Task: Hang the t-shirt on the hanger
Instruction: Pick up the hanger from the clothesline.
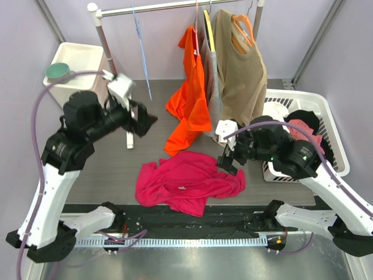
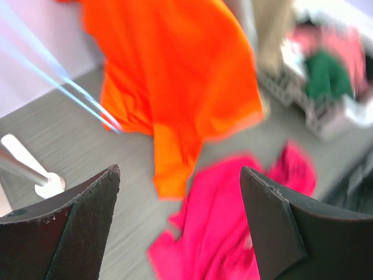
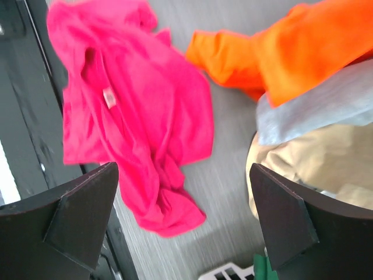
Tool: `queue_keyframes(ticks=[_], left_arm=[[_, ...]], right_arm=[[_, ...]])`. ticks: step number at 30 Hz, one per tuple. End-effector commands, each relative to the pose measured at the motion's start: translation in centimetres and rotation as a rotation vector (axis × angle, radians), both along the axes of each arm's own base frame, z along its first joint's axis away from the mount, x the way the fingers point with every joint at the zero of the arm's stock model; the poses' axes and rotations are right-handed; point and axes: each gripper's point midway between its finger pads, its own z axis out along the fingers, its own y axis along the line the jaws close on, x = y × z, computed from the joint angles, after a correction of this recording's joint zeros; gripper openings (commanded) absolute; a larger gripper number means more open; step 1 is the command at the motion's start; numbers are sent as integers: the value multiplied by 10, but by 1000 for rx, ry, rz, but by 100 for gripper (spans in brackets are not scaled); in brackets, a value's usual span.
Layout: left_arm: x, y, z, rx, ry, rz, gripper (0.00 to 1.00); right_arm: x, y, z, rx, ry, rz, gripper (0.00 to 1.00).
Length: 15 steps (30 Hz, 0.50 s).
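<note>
In the top view the left gripper (image 1: 143, 123) hangs above the table (image 1: 111, 169) at the left, its fingers spread apart with nothing between them; its wrist view shows the same wide gap (image 2: 179, 175). The hanger (image 1: 141, 55) hangs from the rail (image 1: 169, 7) at about 12 o'clock from that gripper, well apart from it, and shows as pale blue streaks (image 2: 76, 93) in the left wrist view. The t-shirt (image 1: 186, 181) lies crumpled on the table at about 4 o'clock from the left gripper, clear of it, its white label (image 1: 181, 188) facing up. An orange t-shirt (image 1: 189, 99) hangs behind it at 12 o'clock. The right gripper (image 1: 226, 158) sits at the t-shirt's 2 o'clock edge, fingers apart and empty; from its wrist the t-shirt (image 3: 140, 105) lies beyond the open gap (image 3: 183, 169). A white basket (image 1: 326, 116) stands at the far right
</note>
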Motion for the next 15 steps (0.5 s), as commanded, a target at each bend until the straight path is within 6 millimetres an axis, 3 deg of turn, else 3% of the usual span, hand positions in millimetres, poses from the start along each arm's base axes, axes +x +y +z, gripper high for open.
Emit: queue_keyframes(ticks=[1,2,6,10,15], left_arm=[[78,14,60,-404,82,297,82],[89,13,73,-460,64,285,82],[131,23,96,-623,63,296,76],[166,21,85,-635,68,300,73],[184,9,62,-669,131,265,69]], right_arm=[[6,1,37,106,-1,-76,100],[8,0,40,114,-6,-83,100],[16,-3,52,145,-32,-123,100],[17,-5,56,156,-36,-127,100],[19,-6,56,157,-42,-135,100]])
